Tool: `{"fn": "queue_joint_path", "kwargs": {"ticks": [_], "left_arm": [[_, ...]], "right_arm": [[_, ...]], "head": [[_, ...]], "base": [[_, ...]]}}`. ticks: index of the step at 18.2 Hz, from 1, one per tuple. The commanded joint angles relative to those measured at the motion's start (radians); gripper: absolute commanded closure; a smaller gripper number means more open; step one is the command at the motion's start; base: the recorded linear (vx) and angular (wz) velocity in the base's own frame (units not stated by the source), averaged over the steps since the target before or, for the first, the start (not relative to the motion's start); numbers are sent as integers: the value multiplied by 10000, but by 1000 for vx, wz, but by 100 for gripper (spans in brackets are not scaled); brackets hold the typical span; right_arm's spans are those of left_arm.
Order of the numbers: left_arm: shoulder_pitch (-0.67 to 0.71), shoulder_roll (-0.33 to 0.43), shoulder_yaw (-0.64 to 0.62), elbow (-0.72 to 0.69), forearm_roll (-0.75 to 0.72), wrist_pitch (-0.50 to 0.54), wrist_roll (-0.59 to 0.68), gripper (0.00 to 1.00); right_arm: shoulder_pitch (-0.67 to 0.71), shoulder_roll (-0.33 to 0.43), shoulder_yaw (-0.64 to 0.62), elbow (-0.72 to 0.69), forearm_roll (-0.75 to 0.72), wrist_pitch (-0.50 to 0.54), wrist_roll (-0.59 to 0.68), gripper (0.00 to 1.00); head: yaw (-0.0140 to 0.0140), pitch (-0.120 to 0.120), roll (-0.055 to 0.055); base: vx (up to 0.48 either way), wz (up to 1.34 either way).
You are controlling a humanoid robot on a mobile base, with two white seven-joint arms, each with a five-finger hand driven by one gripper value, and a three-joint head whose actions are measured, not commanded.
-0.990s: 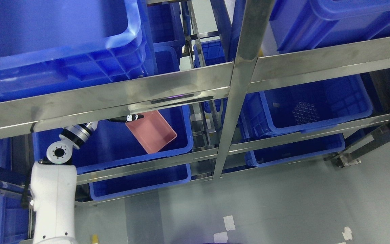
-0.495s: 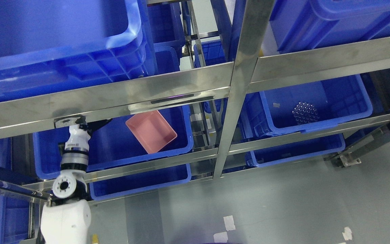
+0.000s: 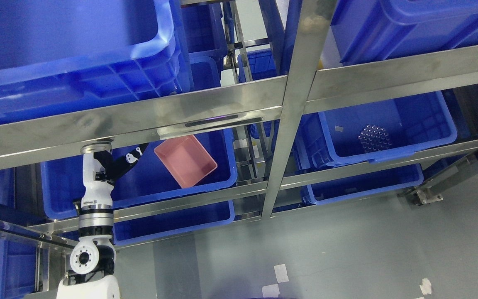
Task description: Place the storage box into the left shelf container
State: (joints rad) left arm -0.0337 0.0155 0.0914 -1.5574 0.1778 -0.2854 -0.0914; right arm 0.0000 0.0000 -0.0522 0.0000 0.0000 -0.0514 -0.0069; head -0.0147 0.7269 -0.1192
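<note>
My left hand [image 3: 112, 164] sits over the left part of the left shelf container [image 3: 139, 182], just under the steel shelf rail [image 3: 139, 120], arm coming up from the lower left. My fingers [image 3: 133, 155] are apart and loose, holding nothing, black tips pointing toward the pink storage box [image 3: 186, 160] but clear of it. The storage box is inside the left shelf container, at its right end, open side up and turned at an angle to the container walls; it looks tilted, maybe leaning on the right wall, hard to tell from this angle. The rail is just above my hand, and the thumb is not readable. Right of the left shelf container, past the steel upright [image 3: 282, 137], another blue bin [image 3: 425, 137] holds a cluster of small dark round items [image 3: 374, 138]. Grey floor [image 3: 326, 257] below the container.
</note>
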Motion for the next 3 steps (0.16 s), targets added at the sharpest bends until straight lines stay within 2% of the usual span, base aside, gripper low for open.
{"fn": "queue_joint_path", "kwargs": {"ticks": [1, 3], "left_arm": [[106, 20, -316, -1238, 154, 93, 9, 0], [122, 20, -316, -1238, 154, 78, -7, 0]], "right_arm": [[-31, -175, 0, -174, -215, 23, 38, 0], [-30, -175, 0, -174, -215, 8, 38, 0]], "head": [[0, 0, 0], [0, 0, 0]], "base": [[0, 0], [0, 0]]}}
